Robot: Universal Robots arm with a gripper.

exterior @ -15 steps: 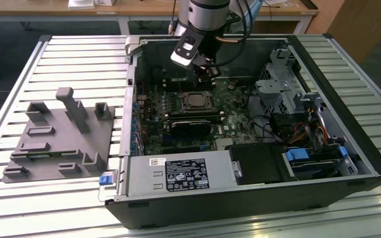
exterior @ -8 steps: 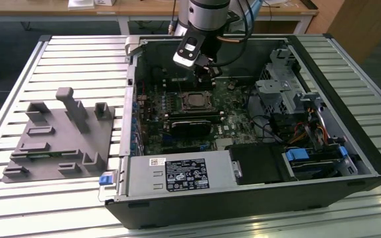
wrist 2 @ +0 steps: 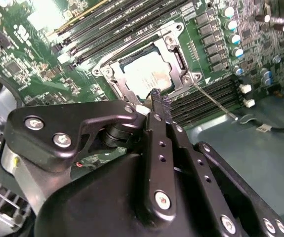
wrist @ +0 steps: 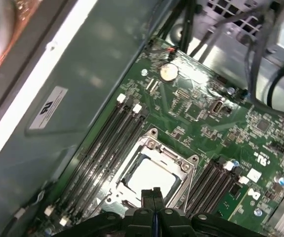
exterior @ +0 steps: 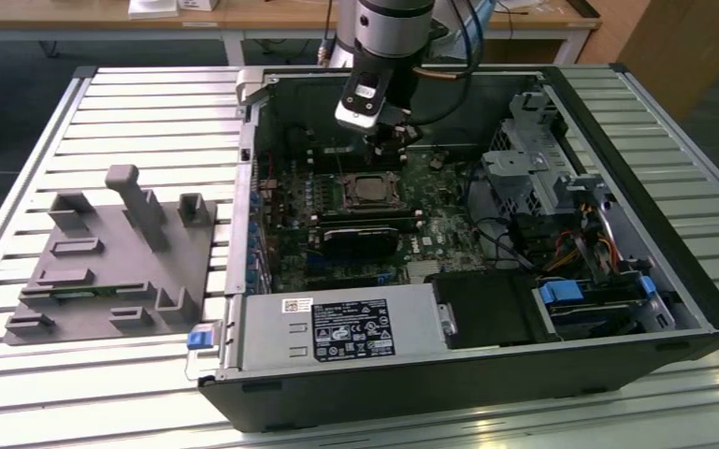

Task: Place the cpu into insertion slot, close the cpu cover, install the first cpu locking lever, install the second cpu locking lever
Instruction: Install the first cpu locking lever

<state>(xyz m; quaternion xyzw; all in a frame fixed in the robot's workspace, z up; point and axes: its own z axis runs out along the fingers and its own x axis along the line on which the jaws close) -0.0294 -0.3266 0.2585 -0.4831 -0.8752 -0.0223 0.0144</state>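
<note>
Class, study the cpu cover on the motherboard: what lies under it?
Through the square window of the cpu cover shows the silvery top of the cpu. Whatever sits beneath the chip is covered, and the shut claw hides part of one frame edge.

Under me is a slatted metal table (exterior: 147,103). An open case (exterior: 459,398) lies on it. A grey fixture (exterior: 97,271) sits beside the case, at the exterior view's left.

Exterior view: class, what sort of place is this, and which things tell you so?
Probably a robotics lab or workshop: an open computer case lies on a slatted metal workbench, a robot arm's gripper reaches into it, and wooden desks stand behind.
</note>
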